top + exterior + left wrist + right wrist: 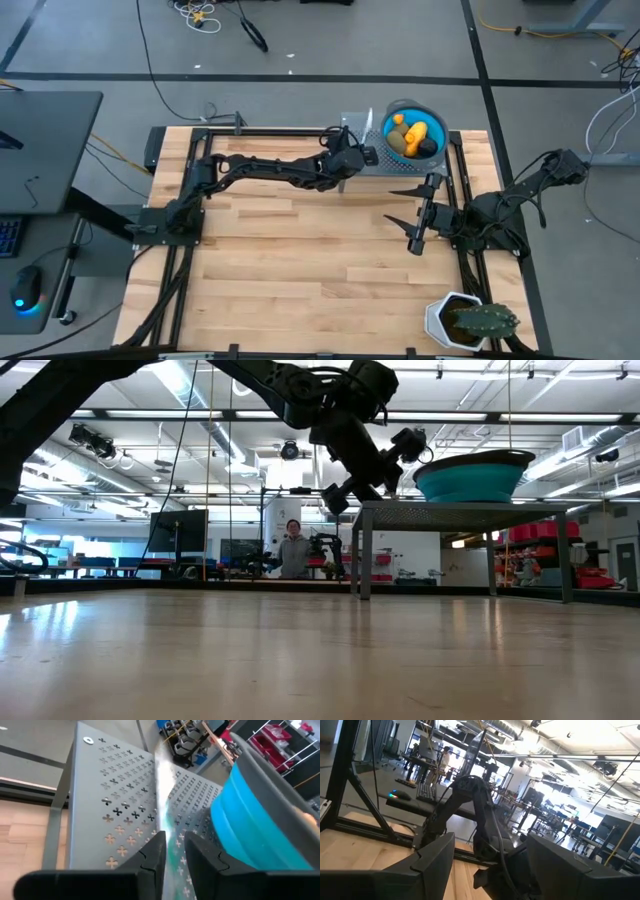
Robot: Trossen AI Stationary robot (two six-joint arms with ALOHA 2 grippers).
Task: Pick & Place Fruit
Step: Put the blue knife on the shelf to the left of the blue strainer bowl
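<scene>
Perforated rack [115, 795] carries bowl [415, 130] holding fruit [412, 135]. My left gripper [172, 852], nearer, hangs slightly open just beside it; right gripper [420, 215] released, well apart.

Both arms matte black w/ chunky jointed links & rounded housings. Left arm [270, 168] long, segmented; right arm [520, 195] carries black cable looping along its links. Jaws flat, dark, blocky, squared at base, tapering to pointed tips.
</scene>
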